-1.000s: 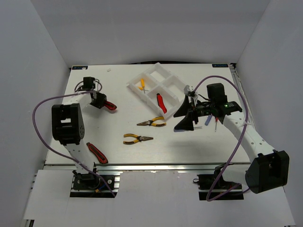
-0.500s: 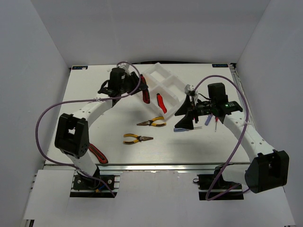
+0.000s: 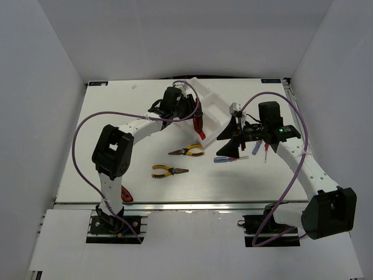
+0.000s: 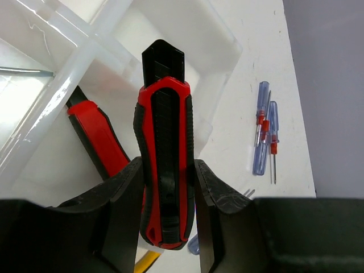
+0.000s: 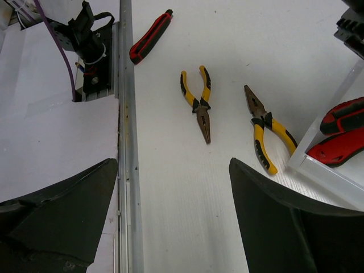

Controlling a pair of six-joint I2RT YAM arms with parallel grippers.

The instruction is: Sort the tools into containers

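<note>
One utility knife (image 4: 164, 165) sits clamped in left jaws over the tray (image 4: 77, 60) edge; right jaws spread wide.

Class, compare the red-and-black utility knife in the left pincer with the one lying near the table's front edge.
The held red-and-black utility knife is clamped in the left pincer; the front-edge utility knife lies free. The held knife hangs over the white plastic tray; the front-edge knife rests on the table. Both look alike.

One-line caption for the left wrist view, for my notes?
Left fingers grip a red-and-black utility knife over the white tray, where a second knife lies; blue screwdrivers beside it.
</note>
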